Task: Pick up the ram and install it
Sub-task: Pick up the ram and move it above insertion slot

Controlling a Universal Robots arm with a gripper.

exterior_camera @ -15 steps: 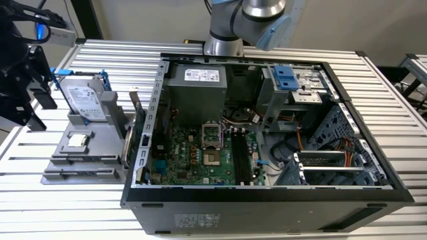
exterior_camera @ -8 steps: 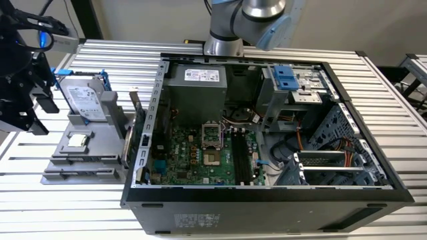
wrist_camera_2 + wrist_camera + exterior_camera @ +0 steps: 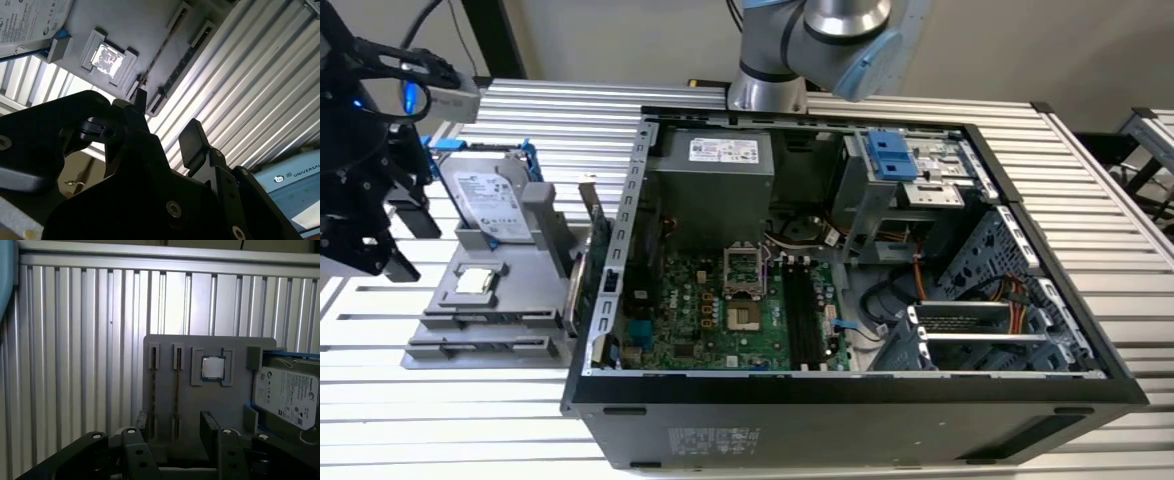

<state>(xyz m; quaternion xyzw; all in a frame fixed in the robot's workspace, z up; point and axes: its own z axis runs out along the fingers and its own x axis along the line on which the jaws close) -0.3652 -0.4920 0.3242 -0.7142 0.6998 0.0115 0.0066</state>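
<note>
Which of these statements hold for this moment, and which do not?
1. The gripper is open and holds nothing. True.
2. The ram is clamped in the gripper. False: the ram stands on edge in a slot of the grey holder.
3. The computer case lies open, its motherboard showing. True.
4. The hard drive sits inside the computer case. False: the hard drive rests on the grey holder, outside the case on the exterior view's left.
5. A square chip sits on the holder between the ram slots and the hard drive. True.
</note>
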